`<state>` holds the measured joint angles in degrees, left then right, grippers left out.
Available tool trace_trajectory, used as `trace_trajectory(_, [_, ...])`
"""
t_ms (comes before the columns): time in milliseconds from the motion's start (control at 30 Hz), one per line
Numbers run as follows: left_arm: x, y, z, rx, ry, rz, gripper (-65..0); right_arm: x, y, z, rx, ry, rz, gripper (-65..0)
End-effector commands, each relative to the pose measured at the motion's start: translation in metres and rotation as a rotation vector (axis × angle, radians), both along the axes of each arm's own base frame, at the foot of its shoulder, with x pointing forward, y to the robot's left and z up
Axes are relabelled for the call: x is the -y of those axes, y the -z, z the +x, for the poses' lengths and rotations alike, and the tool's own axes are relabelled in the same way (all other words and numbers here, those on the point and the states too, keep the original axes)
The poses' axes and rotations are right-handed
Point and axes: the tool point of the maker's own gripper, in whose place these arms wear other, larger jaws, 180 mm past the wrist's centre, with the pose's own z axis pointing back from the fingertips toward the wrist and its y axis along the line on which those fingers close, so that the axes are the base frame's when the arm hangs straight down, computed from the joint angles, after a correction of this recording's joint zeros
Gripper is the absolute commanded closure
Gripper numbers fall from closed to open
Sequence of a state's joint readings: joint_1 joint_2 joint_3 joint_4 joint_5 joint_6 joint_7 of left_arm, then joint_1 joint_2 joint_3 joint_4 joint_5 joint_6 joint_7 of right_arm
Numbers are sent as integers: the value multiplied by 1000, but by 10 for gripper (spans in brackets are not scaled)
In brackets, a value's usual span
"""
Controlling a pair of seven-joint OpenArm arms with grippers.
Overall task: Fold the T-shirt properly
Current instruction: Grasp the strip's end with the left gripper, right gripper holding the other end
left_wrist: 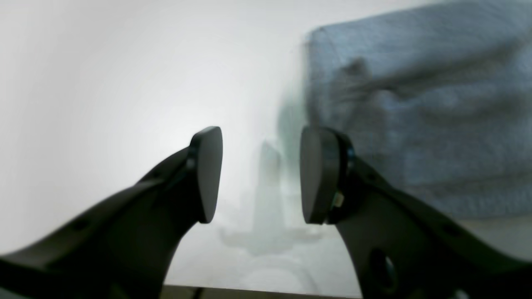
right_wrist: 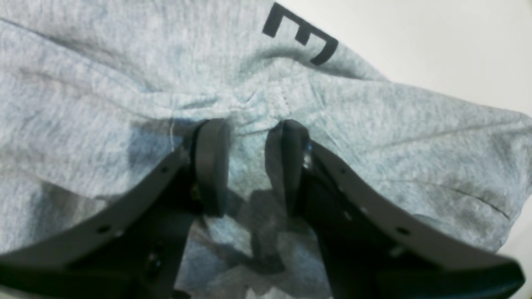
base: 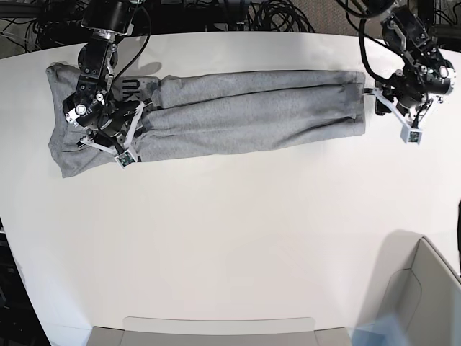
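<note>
Two grippers in view, going camera by camera.

Left wrist: my left gripper (left_wrist: 261, 176) has its jaws apart with nothing between them, only bare white table (left_wrist: 104, 83) showing through the gap. The T-shirt (left_wrist: 424, 104) fills the upper right of this view, and its near edge sits just beside the right-hand pad (left_wrist: 316, 174). I can't tell if that pad touches the cloth; the view is blurred.

Right wrist: my right gripper (right_wrist: 248, 168) is over the T-shirt (right_wrist: 104, 83), jaws partly apart, a narrow gap between the pads (right_wrist: 212, 166). Bunched grey fabric with a stitched seam lies at the fingertips. I can't tell whether any cloth is pinched. Black block lettering (right_wrist: 301, 35) shows at the top, near the fabric edge.

Base: the T-shirt (base: 238, 112) lies folded into a long narrow band across the far side of the table (base: 230, 245), wider and rumpled at the view's left end. Right gripper (base: 108, 133) sits on that left end. Left gripper (base: 407, 108) is at the view's right end, just off the cloth edge.
</note>
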<state>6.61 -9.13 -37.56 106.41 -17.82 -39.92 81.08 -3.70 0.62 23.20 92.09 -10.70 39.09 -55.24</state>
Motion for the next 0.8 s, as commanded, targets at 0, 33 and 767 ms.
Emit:
trace_trajectory(0, [-8,-15,12,74,-27,7,-347,17,13,-21,-107,3,-91,-220])
trace_trajectory(33, [-12,-18,14,96,-57,2,-352,17,13,-21,-107,1,-91,-220])
trace_trajectory(767, [45,53,-8,-72,-35,-209,-355,17,17,-29,-124,-1,-93,-220])
